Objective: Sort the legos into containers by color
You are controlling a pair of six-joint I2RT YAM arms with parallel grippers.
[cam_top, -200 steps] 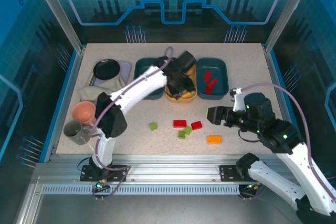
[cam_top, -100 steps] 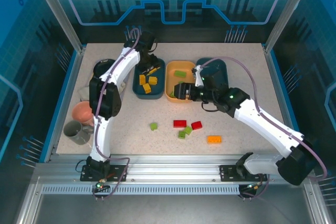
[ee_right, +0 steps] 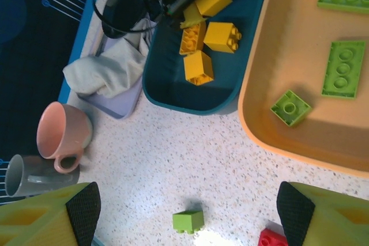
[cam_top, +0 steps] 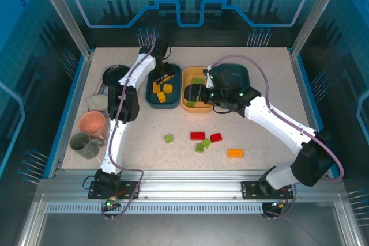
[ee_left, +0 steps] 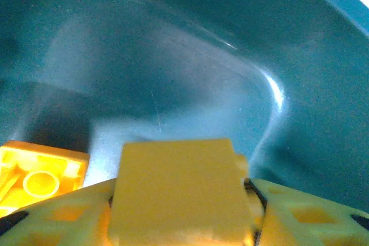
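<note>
Table [cam_top: 144, 136]: left teal tray [ee_right: 173, 93] at far side holds yellow bricks [ee_right: 222, 36], orange tray [ee_right: 259, 125] beside it green bricks [ee_right: 340, 67]. Left claw [ee_left: 181, 214] inside teal tray, letting go of yellow brick [ee_left: 179, 182]. Right claw [ee_right: 188, 205] spread wide, empty, above orange tray. Loose legos [cam_top: 197, 135] mid-table

no readable text (or labels) anywhere
</note>
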